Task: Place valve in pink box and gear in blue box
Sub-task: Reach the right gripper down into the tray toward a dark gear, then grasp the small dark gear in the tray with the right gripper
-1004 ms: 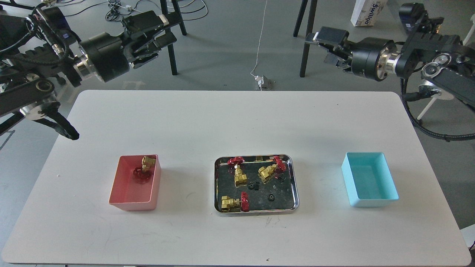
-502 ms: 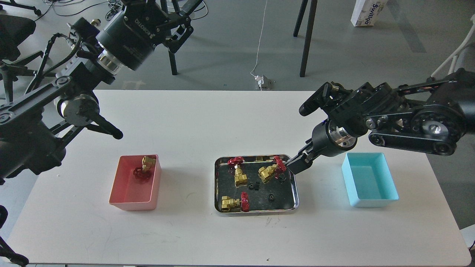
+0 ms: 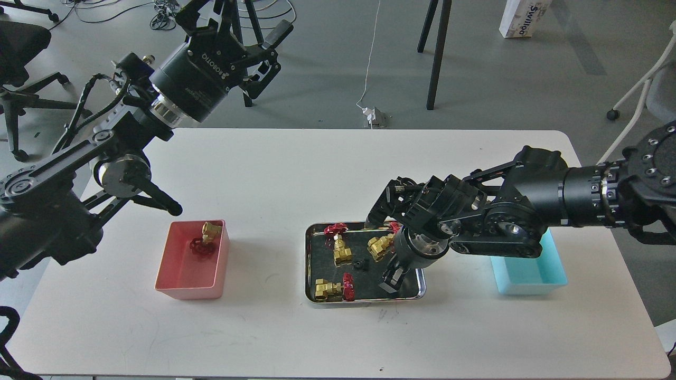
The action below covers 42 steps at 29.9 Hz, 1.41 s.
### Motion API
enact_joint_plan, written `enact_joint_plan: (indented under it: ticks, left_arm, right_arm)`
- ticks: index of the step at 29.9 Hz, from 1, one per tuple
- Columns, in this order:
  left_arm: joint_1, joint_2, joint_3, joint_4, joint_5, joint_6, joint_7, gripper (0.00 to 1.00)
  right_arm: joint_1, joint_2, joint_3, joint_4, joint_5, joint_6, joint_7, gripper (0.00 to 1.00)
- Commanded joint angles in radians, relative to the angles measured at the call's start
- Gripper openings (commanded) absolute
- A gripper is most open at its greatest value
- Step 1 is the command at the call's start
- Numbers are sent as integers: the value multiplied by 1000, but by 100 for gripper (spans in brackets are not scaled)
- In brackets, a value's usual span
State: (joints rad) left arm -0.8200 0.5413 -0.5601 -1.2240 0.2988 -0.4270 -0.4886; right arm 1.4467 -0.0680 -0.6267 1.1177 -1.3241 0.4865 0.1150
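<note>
A steel tray (image 3: 310,264) at the table's middle holds three brass valves with red handwheels (image 3: 342,254), (image 3: 380,246), (image 3: 329,289) and two visible black gears (image 3: 360,264). A fourth valve (image 3: 207,238) lies in the pink box (image 3: 186,282) on the left. The blue box (image 3: 528,278) on the right is partly covered by my right arm. My right gripper (image 3: 390,282) points down into the tray's front right part, where it hides what lies under it; its dark fingers cannot be told apart. My left gripper (image 3: 237,18) is open and empty, high beyond the table's far left edge.
My right arm lies across the table from the right edge, above the blue box and the tray's right side. My left arm hangs over the table's left corner. Chair and table legs, cables and a carton stand on the floor behind.
My right arm has swung further left and its gripper has dropped from the tray's far right rim into the tray's front right part, covering two gears. My left arm has shifted slightly.
</note>
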Motion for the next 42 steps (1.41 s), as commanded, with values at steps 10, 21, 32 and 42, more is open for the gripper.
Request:
enact_joint_plan:
  ticks: [10,21,32,42]
  left_arm:
    - [21,-3,2,0,0,1,0,79]
    - [33,-3,2,1,2,1,0,79]
    - [41,-3,5,3,3,1,0,79]
    - [53,-4,3,4,3,1,0,79]
  right_arm:
    - [-31,68,-13,-84,-4,-8,-3,60]
    - [-46,68,-74,-98,-1,-12,-11,59]
    - [-57,68,-65,-99,0,-48,-9,59]
    - [-66,68,-67,-119,2,-66,-9,59]
